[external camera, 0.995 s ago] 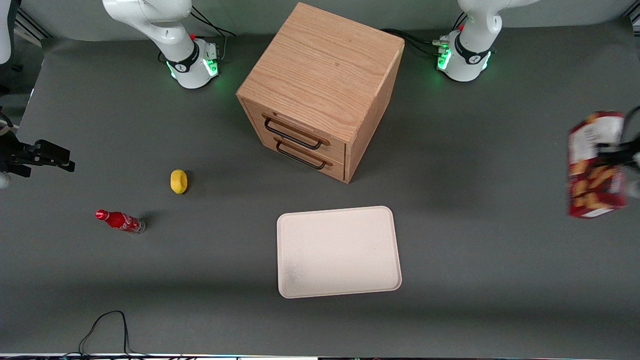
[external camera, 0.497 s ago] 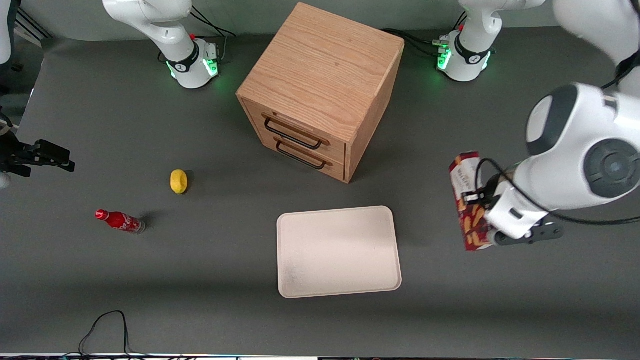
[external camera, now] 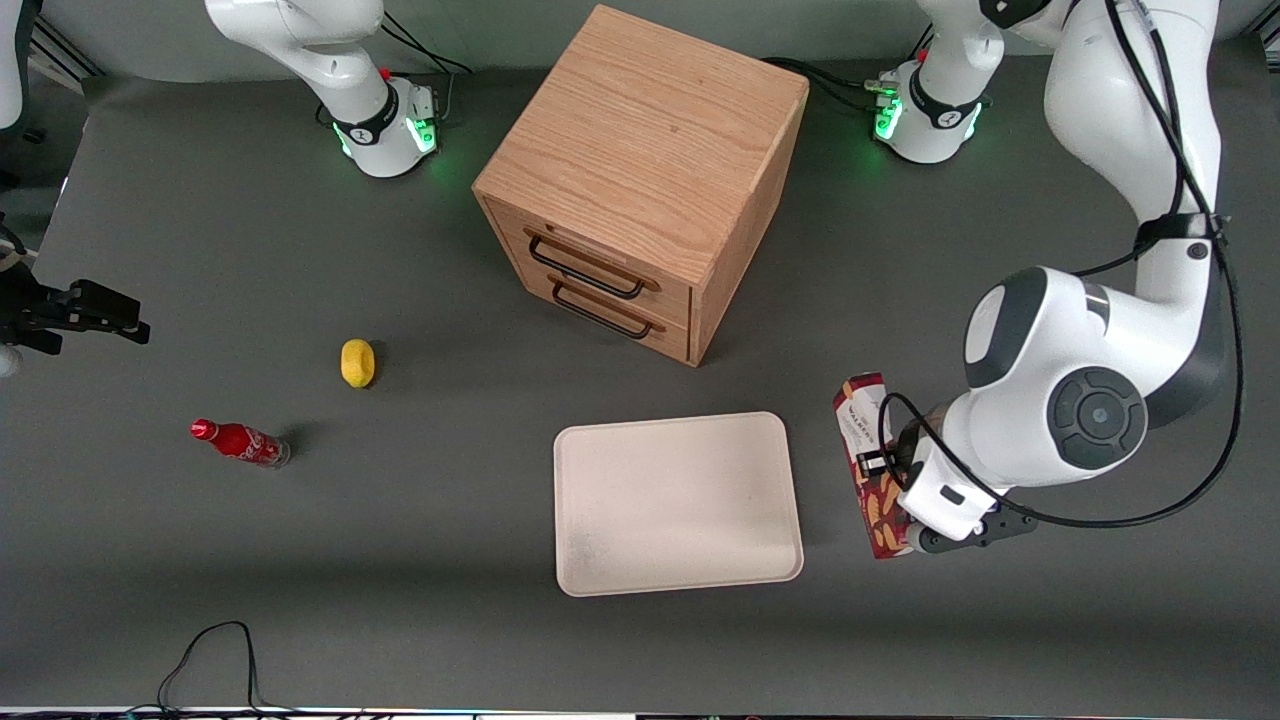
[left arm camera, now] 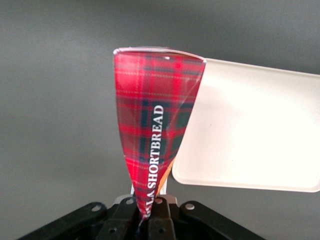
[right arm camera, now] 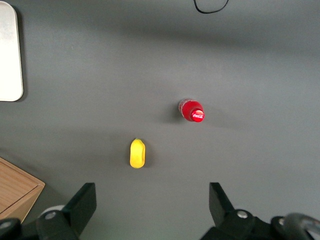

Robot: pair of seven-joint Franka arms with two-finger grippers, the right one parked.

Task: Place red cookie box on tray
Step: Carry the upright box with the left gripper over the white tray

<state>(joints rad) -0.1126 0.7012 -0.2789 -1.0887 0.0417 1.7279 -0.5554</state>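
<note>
The red cookie box [external camera: 872, 470], a dark-red carton with a white end panel and cookie pictures, hangs on edge above the table beside the tray, toward the working arm's end. My left gripper [external camera: 893, 470] is shut on it. In the left wrist view the box's red tartan side [left arm camera: 152, 135] runs away from the fingers [left arm camera: 165, 220], which pinch its narrow edge. The cream-white tray [external camera: 677, 503] lies flat in front of the wooden cabinet; one rounded corner of the tray [left arm camera: 250, 130] shows next to the box. The box overlaps no part of the tray in the front view.
A wooden drawer cabinet [external camera: 645, 175] with two black handles stands farther from the front camera than the tray. A yellow object [external camera: 357, 362] and a small red soda bottle [external camera: 240, 442] lie toward the parked arm's end. A black cable [external camera: 210, 650] loops at the near table edge.
The left arm has carried the cookie box in from the working arm's edge of the table toward the tray and lowered it; the box now hangs just beside the tray's rim.
</note>
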